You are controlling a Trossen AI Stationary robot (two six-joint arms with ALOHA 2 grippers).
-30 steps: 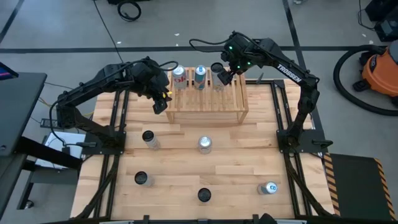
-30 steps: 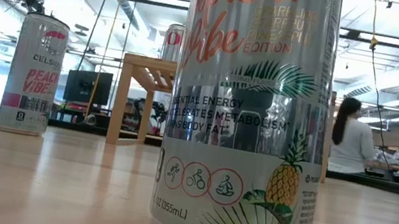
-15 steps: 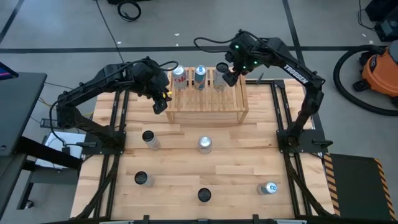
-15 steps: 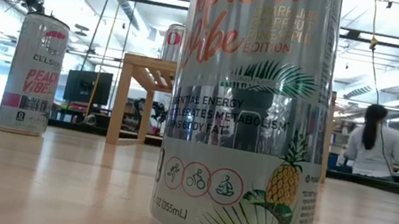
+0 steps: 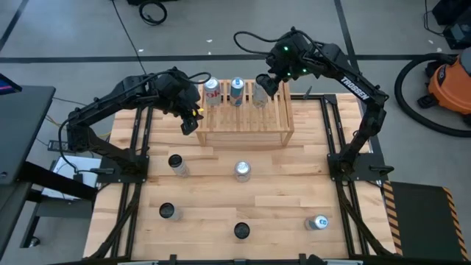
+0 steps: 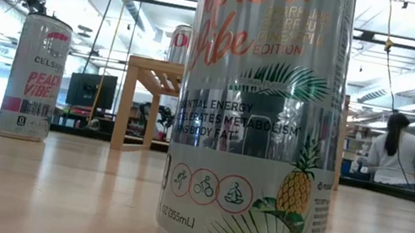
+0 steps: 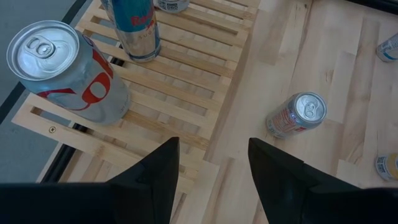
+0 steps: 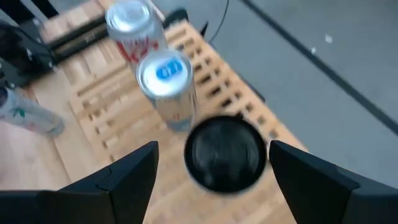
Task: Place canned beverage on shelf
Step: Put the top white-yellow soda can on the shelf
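A light-wood tabletop [image 5: 243, 199] carries several loose cans: a pineapple-print can [image 6: 259, 117] stands closest to the low camera, a pink-labelled can [image 6: 34, 77] farther back. Toward the table's far edge sits the shelf [image 5: 246, 116], with three cans on its slatted top: a red-and-white can [image 5: 212, 91], a blue can [image 5: 237, 90] and a black-topped can [image 5: 260, 94] in a row. The right gripper [image 5: 266, 83] hovers just above the black-topped can, its fingers spread wide on either side and not touching it; the can stands upright on the slats. The left gripper [image 5: 190, 121], fingers half open and empty, waits beside the shelf's left end. Beyond the table lie grey floor, an orange vacuum [image 5: 450, 85], and a person [image 6: 396, 154].
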